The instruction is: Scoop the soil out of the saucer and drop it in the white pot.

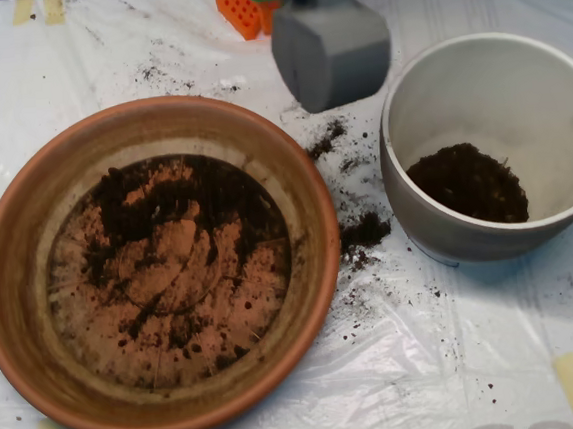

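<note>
Overhead view: the scoop (331, 52) is hanging between saucer (13, 248) and white pot (438, 226), its shells appearing pressed together. Soil (205, 197) is thinning in the saucer; a mound is sitting in the pot. Judged between loads; next calls for returning to the saucer. Spilled crumbs (364, 232) are dirtying the taped plastic sheet (460, 360).

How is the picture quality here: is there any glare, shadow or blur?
Overhead view: soft and slightly blurred throughout; the scoop looks blurred; mild glare on the wrinkled plastic sheet; the white pot casts a faint shadow below it; the soil in the saucer stays readable.
</note>
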`<move>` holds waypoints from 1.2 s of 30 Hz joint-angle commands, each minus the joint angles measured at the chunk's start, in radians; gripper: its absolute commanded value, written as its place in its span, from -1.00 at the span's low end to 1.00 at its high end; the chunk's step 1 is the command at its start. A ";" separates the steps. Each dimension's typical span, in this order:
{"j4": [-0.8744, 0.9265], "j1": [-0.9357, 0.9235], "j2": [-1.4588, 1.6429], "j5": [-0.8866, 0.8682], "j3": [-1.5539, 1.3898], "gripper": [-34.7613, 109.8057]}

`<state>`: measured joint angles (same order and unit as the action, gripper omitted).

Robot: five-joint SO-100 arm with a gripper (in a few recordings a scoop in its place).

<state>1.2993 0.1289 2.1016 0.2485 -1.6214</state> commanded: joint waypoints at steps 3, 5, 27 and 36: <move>0.086 0.163 -0.178 -0.011 0.337 -0.53; 0.107 0.212 -0.235 0.000 0.400 -0.53; 0.101 0.273 -0.097 0.021 0.249 -0.04; -0.041 0.164 0.410 0.040 -0.209 -0.07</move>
<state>1.3131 0.3160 2.3102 0.2669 -1.7181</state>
